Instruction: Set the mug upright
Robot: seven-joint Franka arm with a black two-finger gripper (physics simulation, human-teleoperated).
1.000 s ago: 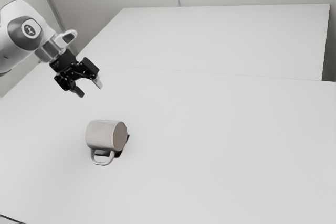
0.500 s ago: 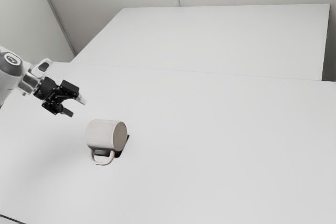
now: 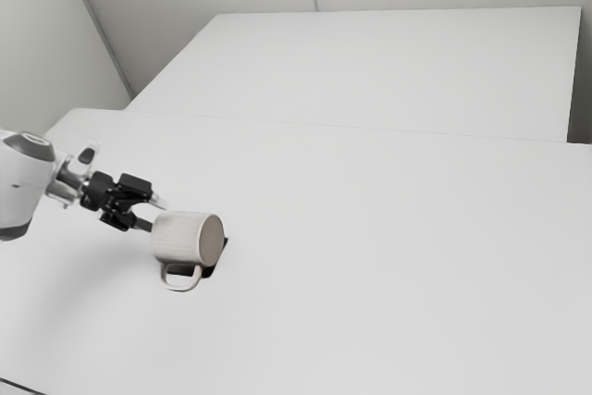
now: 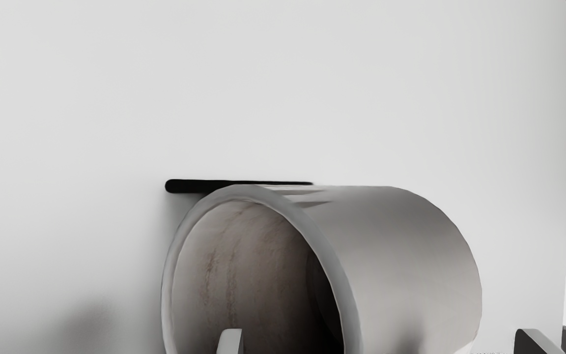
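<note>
**Mug on its side, jaws wide around it lengthwise**

So the mug (image 3: 176, 237) is lying on its side on the table (image 3: 388, 256), mouth facing the exterior view's left, handle (image 3: 181, 282) sticking out toward the camera. Not upright, then. A dark strip (image 4: 180, 186) shows along its side at the table (shadow or a real object, I can't tell from my desk).

My gripper (image 3: 152, 214) is down by the mouth end, jaws wide and holding nothing. In the wrist view one finger (image 4: 230, 341) lines up with the mouth and the other (image 4: 533, 342) sits out past the base. I can't tell if either touches.

My guess is that spread is for a rim-to-base grip — or hooking the mouth — so a wrist turn could stand it up. Risk: smooth round side, so a lopsided squeeze might just roll it toward or off its handle.
</note>
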